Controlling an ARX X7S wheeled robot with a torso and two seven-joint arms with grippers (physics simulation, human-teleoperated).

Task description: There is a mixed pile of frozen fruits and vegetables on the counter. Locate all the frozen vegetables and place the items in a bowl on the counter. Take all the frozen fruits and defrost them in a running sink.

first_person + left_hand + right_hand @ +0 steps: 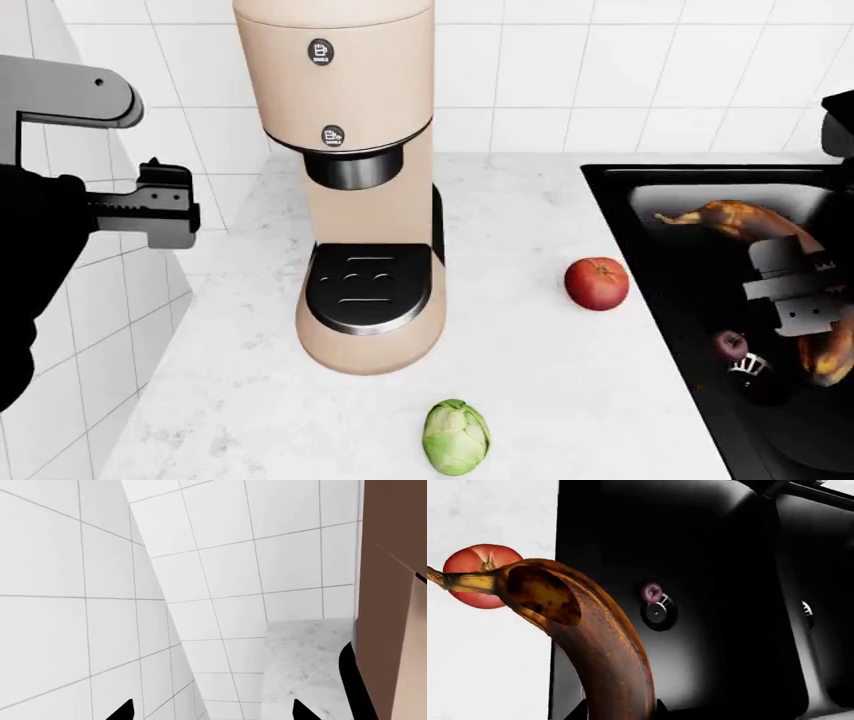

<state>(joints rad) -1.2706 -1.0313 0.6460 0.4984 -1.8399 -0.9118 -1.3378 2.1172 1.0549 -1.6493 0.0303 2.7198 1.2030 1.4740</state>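
A brown, overripe banana is clamped in the right end effector, which hangs over the black sink; in the right wrist view the fruit rises from between the two dark fingertips and curves up to its stem. In the head view part of the banana shows above the end effector and another part below it, inside the sink basin. On the floor of the sink, beside the round drain, lies a small purplish fruit, too small to name. A red tomato sits on the white marble table just beside the sink's rim. Farther from the sink, near the table's front edge, lies a green artichoke-like vegetable. Between that vegetable and the tiled wall stands a tall beige coffee machine, well apart from the sink. On the far side of the machine from the sink, the left end effector is held in the air near the side wall; its dark fingertips stand wide apart with nothing between them, facing white tiles and a corner of the table.
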